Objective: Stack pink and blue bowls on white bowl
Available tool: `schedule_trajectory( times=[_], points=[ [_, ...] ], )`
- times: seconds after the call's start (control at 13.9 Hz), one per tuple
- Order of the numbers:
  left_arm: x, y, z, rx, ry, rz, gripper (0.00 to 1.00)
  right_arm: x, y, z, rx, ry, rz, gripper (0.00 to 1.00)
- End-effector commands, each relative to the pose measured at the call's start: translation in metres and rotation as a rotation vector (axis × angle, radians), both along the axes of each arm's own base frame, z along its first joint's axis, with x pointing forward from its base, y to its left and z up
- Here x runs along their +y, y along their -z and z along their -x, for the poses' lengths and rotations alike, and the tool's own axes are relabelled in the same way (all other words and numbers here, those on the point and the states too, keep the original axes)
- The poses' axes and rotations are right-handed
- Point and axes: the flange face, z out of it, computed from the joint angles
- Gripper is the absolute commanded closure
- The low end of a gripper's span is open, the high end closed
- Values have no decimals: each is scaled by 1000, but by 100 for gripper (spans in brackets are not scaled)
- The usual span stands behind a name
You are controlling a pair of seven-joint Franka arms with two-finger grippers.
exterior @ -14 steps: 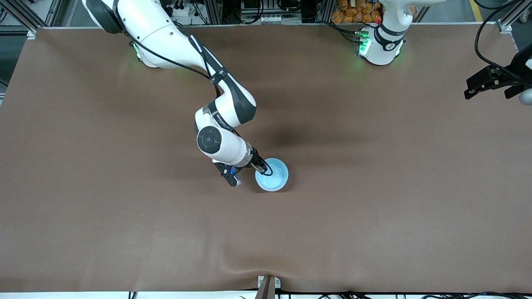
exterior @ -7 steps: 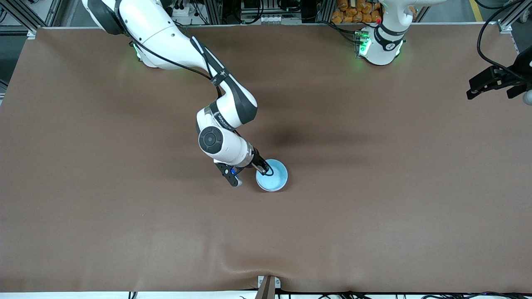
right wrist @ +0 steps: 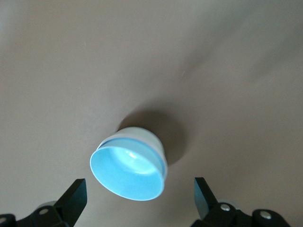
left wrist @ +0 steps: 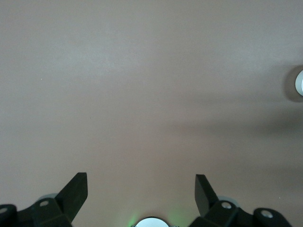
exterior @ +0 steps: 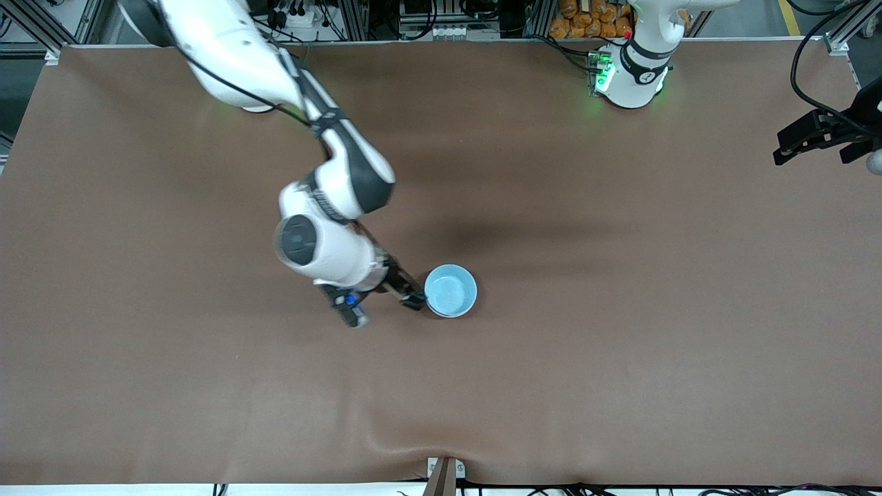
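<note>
The light blue bowl (exterior: 450,291) stands upright on the brown table near its middle. In the right wrist view the blue bowl (right wrist: 128,172) sits nested in a pale white bowl (right wrist: 142,137), whose outer wall shows under the blue rim. The pink bowl is hidden. My right gripper (exterior: 412,300) is open and empty, raised beside the stack, toward the right arm's end, and apart from it (right wrist: 140,182). My left gripper (exterior: 820,138) is open and empty (left wrist: 140,177), waiting over the table's edge at the left arm's end.
The brown table cover (exterior: 620,358) has a ripple at its near edge by a bracket (exterior: 444,475). A small white round thing (left wrist: 299,82) shows at the edge of the left wrist view. The arms' bases (exterior: 630,76) stand along the back edge.
My right gripper has let go of the blue bowl's rim and drawn back toward the right arm's end. The bowl stays in place. The left arm has barely moved.
</note>
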Motion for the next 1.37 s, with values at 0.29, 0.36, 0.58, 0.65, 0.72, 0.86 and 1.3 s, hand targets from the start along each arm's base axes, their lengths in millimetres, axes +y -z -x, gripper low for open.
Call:
schedule_trajectory(
  times=[0.29, 0.36, 0.58, 0.65, 0.72, 0.86, 1.3],
  points=[
    [-1, -2, 0, -7, 9, 2, 0, -150, -62, 5, -24, -277, 101, 0],
    [-2, -2, 0, -7, 14, 4, 0, -175, -72, 11, -45, -322, 100, 0],
    [-2, -2, 0, -7, 12, 10, 0, -248, -104, 30, -118, -470, 82, 0],
    [-2, -2, 0, -7, 12, 10, 0, -265, -117, 37, -141, -519, 85, 0],
    [-2, -2, 0, -6, 13, 12, 0, -277, -130, 44, -148, -573, 104, 0],
    [-2, -2, 0, -5, 12, 15, 0, -296, -163, 58, -162, -653, 165, 0],
    [-4, 5, -4, 8, 16, 29, 0, -341, -230, 92, -206, -768, 192, 0]
  ],
)
